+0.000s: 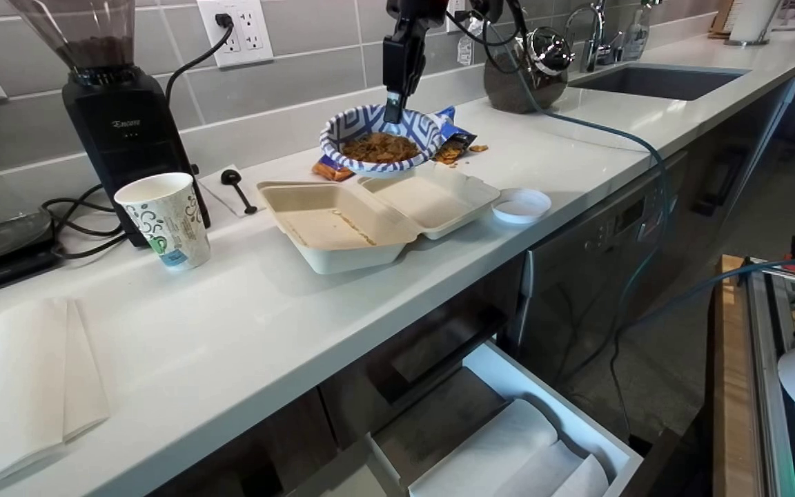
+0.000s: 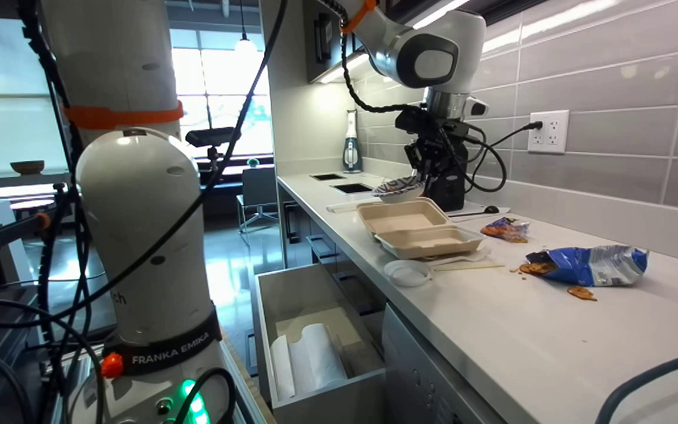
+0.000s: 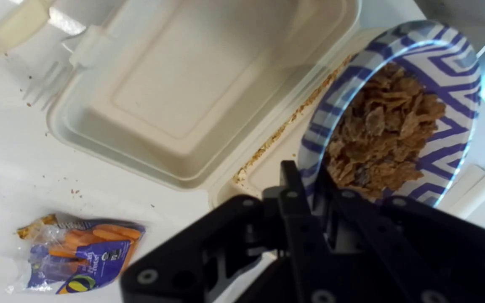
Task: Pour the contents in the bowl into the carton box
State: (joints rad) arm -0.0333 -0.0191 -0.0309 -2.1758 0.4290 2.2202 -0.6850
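At the left of the wrist view a purple snack packet (image 3: 89,254) lay on the counter (image 3: 6,172); a pour swung that far would have missed its mark and scattered beside it. Next came the carton box (image 3: 175,84), unfolded, one half in plain sight, the other partly hidden by the bowl (image 3: 457,101). Crumbs (image 3: 284,127) lay along the fold, where a badly aimed pour might lodge more. Farther right, the gripper (image 3: 308,181) was clamped on the rim of the bowl, the wall pinched in its grasp. That hold looked the weak point: the bowl seemed thin, and a turn could bend the rim or make it pivot. The bowl hung raised above the box's covered half, how squarely could not be told, with the brown flakes (image 3: 385,130) heaped inside; too quick a tip might send them over the edge together. At the far right, overshooting the box risked a spill into the pulled-out drawer (image 2: 339,401), clearer in both exterior views.
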